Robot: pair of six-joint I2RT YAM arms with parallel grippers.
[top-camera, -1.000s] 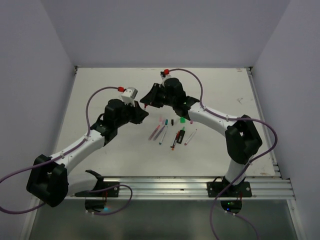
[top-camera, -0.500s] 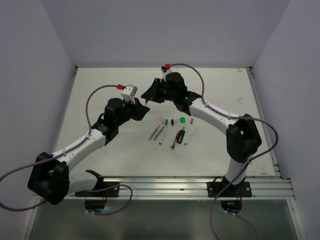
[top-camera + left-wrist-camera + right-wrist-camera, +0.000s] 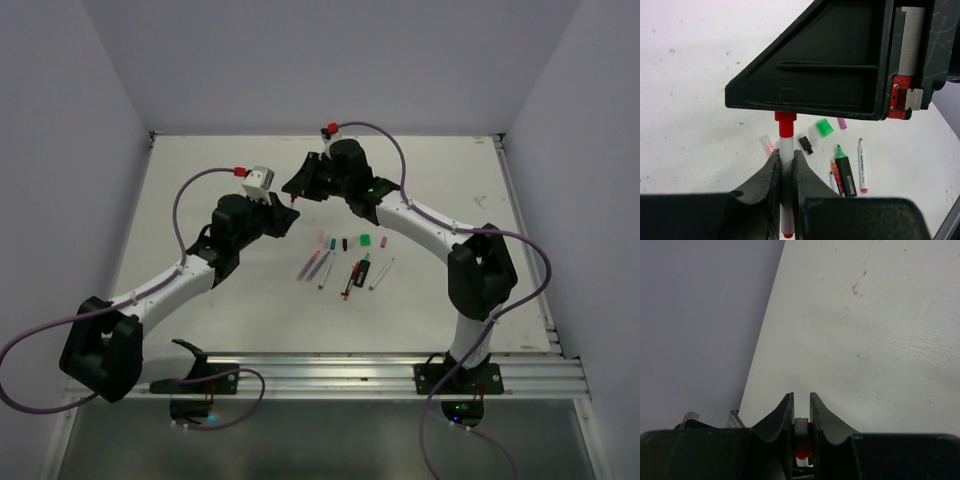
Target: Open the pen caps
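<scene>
Right hand [image 3: 293,187] edged back; white table [image 3: 200,180], lilac walls [image 3: 320,60].

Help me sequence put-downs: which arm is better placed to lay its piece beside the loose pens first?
Left, probably. The left end effector, shut on the red-tipped pen, hangs closer to the loose pens; the right end effector, gripping the pen's red cap, sits farther back.

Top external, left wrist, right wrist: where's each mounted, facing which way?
Top external: above and behind, looking down on the table; left arm, right arm in full.
Right wrist: on the right hand, looking over the table to the wall; its fingers clamp the red cap of a pen.
Left wrist: on the left hand, facing the right hand and a green cap; fingers clamp that pen.
Shared: both wrist views show the pen.
</scene>
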